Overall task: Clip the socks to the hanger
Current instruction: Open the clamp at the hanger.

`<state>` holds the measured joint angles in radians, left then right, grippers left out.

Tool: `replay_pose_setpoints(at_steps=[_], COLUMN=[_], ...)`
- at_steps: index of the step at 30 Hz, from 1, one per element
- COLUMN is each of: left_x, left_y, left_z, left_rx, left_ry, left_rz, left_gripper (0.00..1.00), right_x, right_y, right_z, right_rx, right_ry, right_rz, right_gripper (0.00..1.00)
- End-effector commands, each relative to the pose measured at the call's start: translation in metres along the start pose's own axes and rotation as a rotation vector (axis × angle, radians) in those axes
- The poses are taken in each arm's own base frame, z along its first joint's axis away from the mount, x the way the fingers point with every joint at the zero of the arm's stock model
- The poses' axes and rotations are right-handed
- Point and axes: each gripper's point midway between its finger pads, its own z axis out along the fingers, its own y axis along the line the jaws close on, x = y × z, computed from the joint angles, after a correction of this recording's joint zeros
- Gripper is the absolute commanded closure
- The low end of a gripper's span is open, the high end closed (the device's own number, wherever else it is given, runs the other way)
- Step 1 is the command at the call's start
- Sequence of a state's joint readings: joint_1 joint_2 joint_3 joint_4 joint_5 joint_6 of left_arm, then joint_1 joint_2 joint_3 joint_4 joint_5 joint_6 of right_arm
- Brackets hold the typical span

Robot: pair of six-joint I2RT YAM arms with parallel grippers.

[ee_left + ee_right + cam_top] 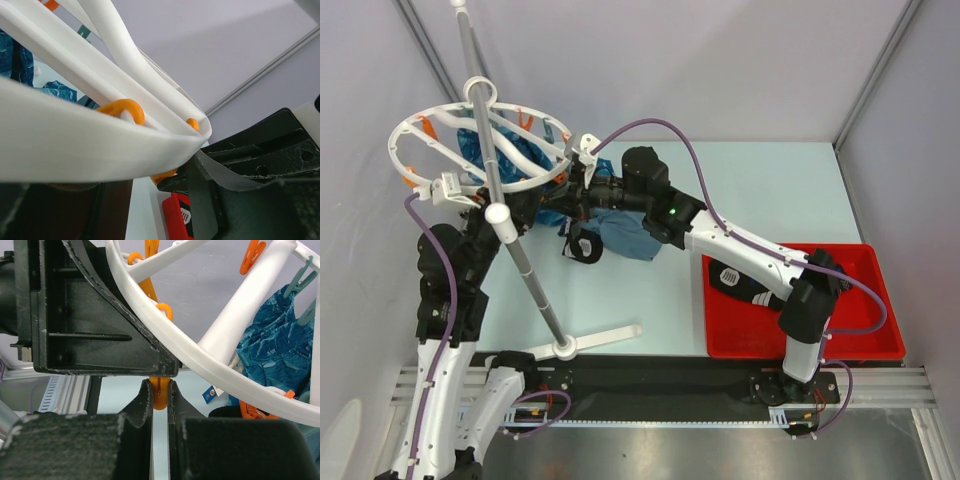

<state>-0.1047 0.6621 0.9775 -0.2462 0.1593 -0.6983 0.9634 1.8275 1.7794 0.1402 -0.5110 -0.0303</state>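
On the pale blue table (790, 190), red tray (770, 350) with sock (740, 282); grey walls (720, 60) around.

Seen from above, the left end effector (525, 207) is buried under the hanger (394, 148) ring, so its jaws cannot be read. The right arm (740, 240) crosses over the sock (745, 283) in the red tray (860, 340) and the grey-blue cloth (625, 238). At the left wrist the hanger rim is a close white blur hiding most of an orange loop (125, 106). At the right wrist, the orange clip (160, 399) pinched by the right end effector (160, 387) shows only its lower tip; a black block (90, 315) covers the rest.
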Motion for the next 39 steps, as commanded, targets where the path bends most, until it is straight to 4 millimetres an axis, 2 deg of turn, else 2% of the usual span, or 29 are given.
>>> replay_pose_setpoints(at_steps=[1,9,15,21,27,30,31,32,33,34,35,39], left_x=[-0.012,-0.024,-0.027,-0.026,-0.022,-0.021,-0.021,-0.020,-0.019,-0.017,-0.017,-0.016], left_y=[-0.015,-0.016,-0.011,-0.010,-0.009,-0.008,-0.008,-0.007,-0.007,-0.006,-0.005,-0.003], left_z=[0.002,-0.005,-0.011,-0.008,-0.003,-0.003,-0.002,-0.002,-0.001,-0.001,-0.001,-0.001], left_rx=[0.042,0.022,-0.005,-0.005,-0.008,-0.013,-0.015,-0.019,-0.020,-0.022,-0.025,-0.033], left_ry=[-0.024,-0.067,-0.098,-0.097,-0.075,-0.067,-0.065,-0.058,-0.054,-0.052,-0.050,-0.053], left_rz=[0.004,0.007,-0.005,-0.021,-0.035,-0.032,-0.034,-0.033,-0.034,-0.034,-0.037,-0.035], left_gripper=[0.52,0.55,0.53,0.55,0.73,0.96,1.00,1.00,1.00,1.00,1.00,1.00], right_x=[-0.019,-0.016,-0.016,-0.014,-0.015,-0.015,-0.014,-0.015,-0.015,-0.014,-0.013,-0.016], right_y=[0.011,0.009,0.010,0.009,0.011,0.013,0.014,0.012,0.010,0.011,0.009,0.007], right_z=[0.005,0.006,0.006,0.007,0.008,0.007,0.008,0.008,0.008,0.008,0.007,0.003], right_rx=[-0.037,-0.026,-0.027,-0.030,-0.035,-0.042,-0.042,-0.029,-0.021,-0.019,-0.012,0.019], right_ry=[-0.037,-0.026,-0.022,-0.020,-0.020,-0.019,-0.018,-0.016,-0.015,-0.014,-0.008,-0.004], right_rz=[-0.041,-0.042,-0.043,-0.043,-0.046,-0.056,-0.058,-0.057,-0.061,-0.061,-0.061,-0.070], right_gripper=[1.00,1.00,1.00,1.00,1.00,1.00,1.00,0.98,0.90,0.79,0.64,0.45])
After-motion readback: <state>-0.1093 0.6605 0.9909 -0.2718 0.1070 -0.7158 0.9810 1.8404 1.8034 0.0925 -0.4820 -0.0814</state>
